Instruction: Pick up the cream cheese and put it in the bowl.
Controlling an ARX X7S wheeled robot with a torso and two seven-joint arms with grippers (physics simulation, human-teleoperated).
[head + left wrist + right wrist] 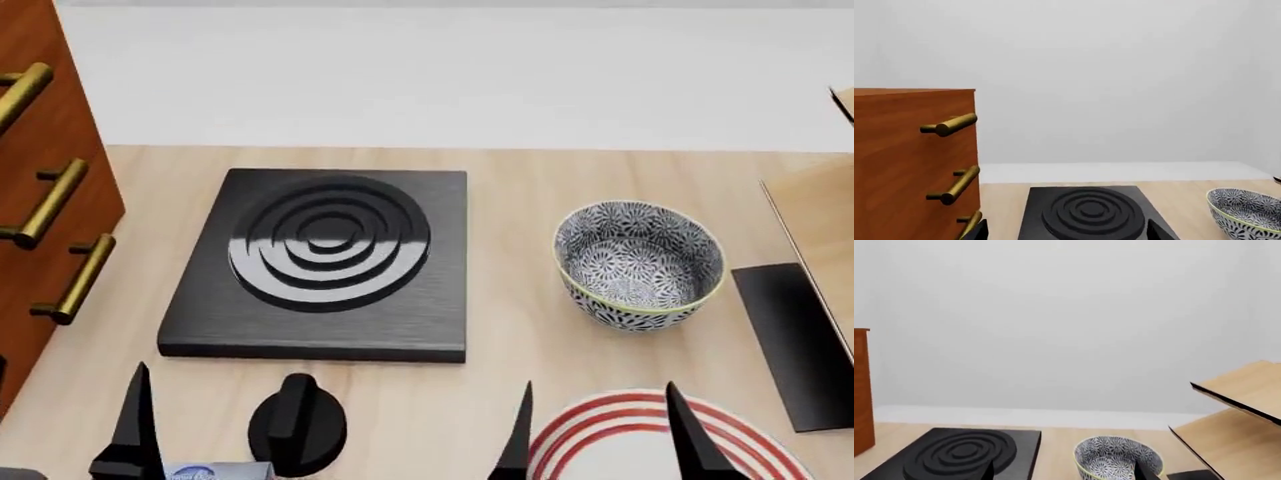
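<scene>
The cream cheese [203, 471] shows only as a silvery sliver with a blue label at the bottom edge of the head view, beside one of my left gripper's fingers [134, 425]. The patterned bowl [641, 262] with a yellow-green rim stands upright and empty to the right of the stove; it also shows in the left wrist view [1247, 212] and the right wrist view [1117, 457]. My left gripper [1067, 232] is open and empty, facing the stove. My right gripper [601, 435] is open and empty above the plate, in front of the bowl; it also shows in the right wrist view [1066, 472].
A black stove plate [327, 260] lies at centre left with a black knob [296, 428] in front. A wooden cabinet [40, 200] with brass handles stands at the left. A red-ringed white plate [587, 445] is at the front right. A wooden rack [817, 215] and a black slab [794, 340] are at the right.
</scene>
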